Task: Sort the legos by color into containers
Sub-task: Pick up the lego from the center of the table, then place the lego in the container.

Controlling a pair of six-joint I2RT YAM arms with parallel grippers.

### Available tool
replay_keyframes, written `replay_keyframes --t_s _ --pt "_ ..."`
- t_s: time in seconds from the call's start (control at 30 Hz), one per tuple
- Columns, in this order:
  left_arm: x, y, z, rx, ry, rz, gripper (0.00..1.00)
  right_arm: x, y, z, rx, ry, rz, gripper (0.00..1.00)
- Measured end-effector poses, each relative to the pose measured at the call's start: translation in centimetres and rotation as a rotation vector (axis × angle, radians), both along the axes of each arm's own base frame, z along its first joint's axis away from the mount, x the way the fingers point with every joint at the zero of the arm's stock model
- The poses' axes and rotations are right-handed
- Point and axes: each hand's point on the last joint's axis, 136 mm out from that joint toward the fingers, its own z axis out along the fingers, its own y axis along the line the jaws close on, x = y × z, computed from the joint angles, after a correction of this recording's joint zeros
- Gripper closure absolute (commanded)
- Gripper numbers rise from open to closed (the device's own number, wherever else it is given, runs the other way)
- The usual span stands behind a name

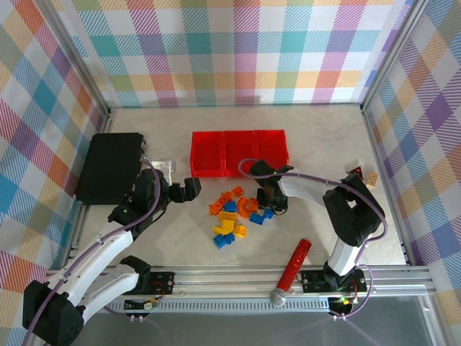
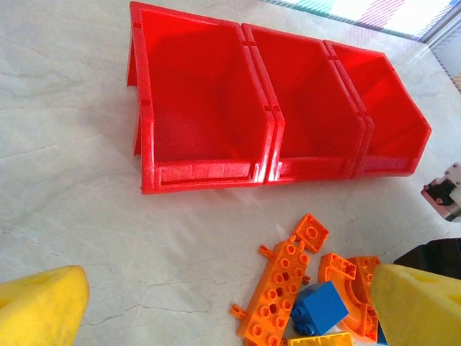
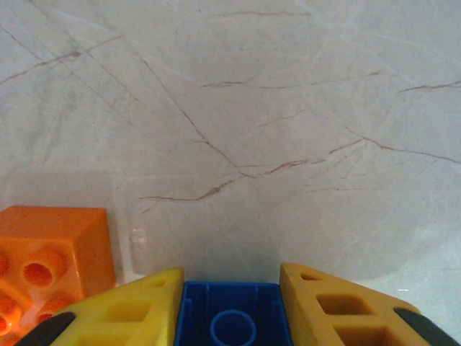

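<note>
The legos lie in a loose pile of orange, yellow and blue bricks in the middle of the table. Just behind them stand the containers, three red bins joined in a row, with nothing showing inside them. My right gripper is down at the pile's right edge. In the right wrist view the right gripper is shut on a blue lego, with an orange lego to its left. My left gripper stands open left of the pile, nothing between its fingers. An orange plate and a blue brick lie ahead of it.
A large black case sits at the left, with a small metal bracket beside it. A red glittery cylinder with a grey end lies near the front rail. A tan block and a dark triangular piece rest by the right wall.
</note>
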Motion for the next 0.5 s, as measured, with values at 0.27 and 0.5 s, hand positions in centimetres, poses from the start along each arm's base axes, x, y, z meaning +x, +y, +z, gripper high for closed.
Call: replay_keyframes --t_s 0.27,0.5 --pt "0.0 0.0 -0.1 0.003 0.004 0.001 0.0 1.3 -0.2 2.0 -0.027 -0.069 0.053 0.68" --pt "0.0 0.1 -0.2 0.007 0.005 0.007 0.0 6.5 1.7 8.3 0.026 -0.249 0.124 0.69"
